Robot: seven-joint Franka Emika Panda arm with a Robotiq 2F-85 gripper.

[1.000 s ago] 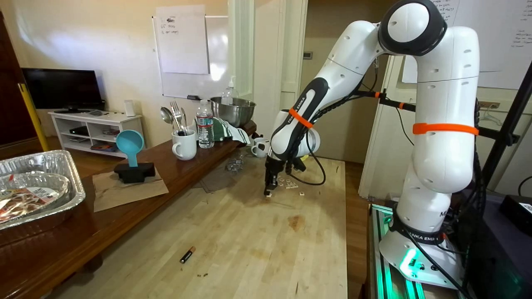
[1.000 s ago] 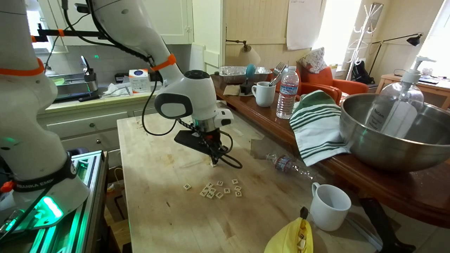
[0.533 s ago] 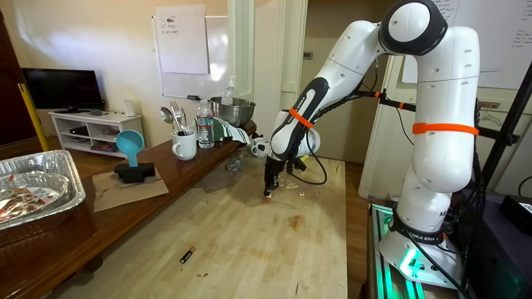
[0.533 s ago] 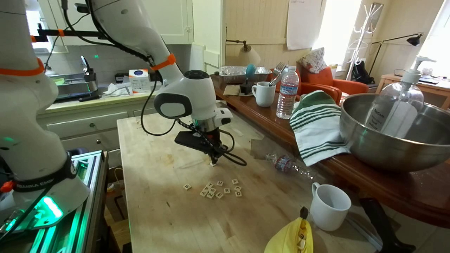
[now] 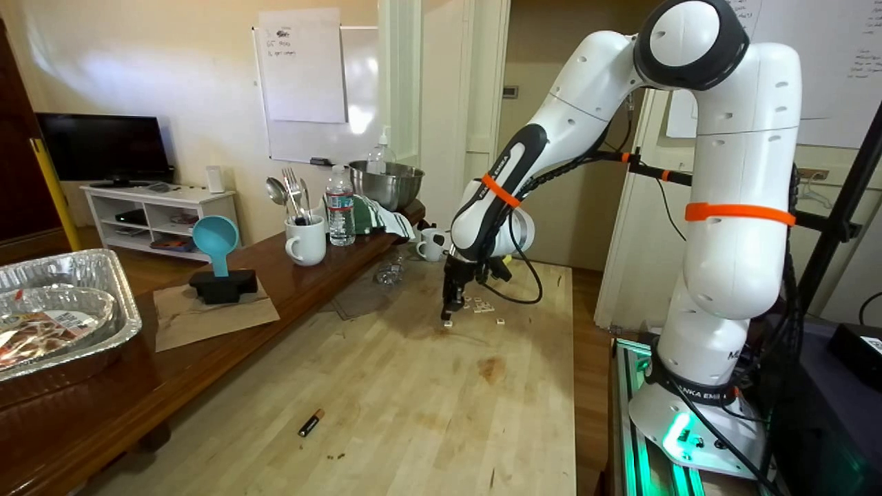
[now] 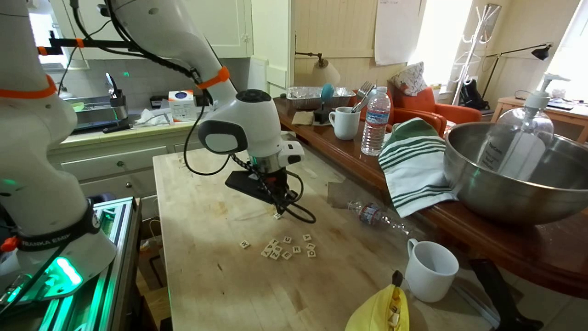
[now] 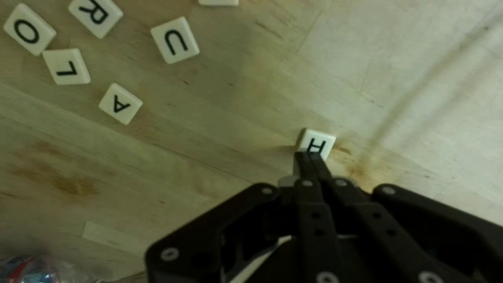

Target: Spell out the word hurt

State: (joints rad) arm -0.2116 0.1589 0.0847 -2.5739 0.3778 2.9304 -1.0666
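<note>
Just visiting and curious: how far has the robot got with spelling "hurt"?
Looks done: the H tile lies by itself, probably as the word's start.
In hand: the shut tool is right at it, perhaps nudging; contact is unclear.
Left: the U tile and R tile, neither beside the H; I can't make out a T tile.

smooth tiles (image 7: 175,40), wooden tabletop (image 6: 239,294), metal bowl (image 6: 510,197)

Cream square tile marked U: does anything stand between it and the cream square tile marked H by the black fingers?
Nothing visible: in the wrist view, only pale wooden tabletop shows between the U tile and the H tile. The shut fingers partly hide the H tile there, so lifting first seems wise.
</note>
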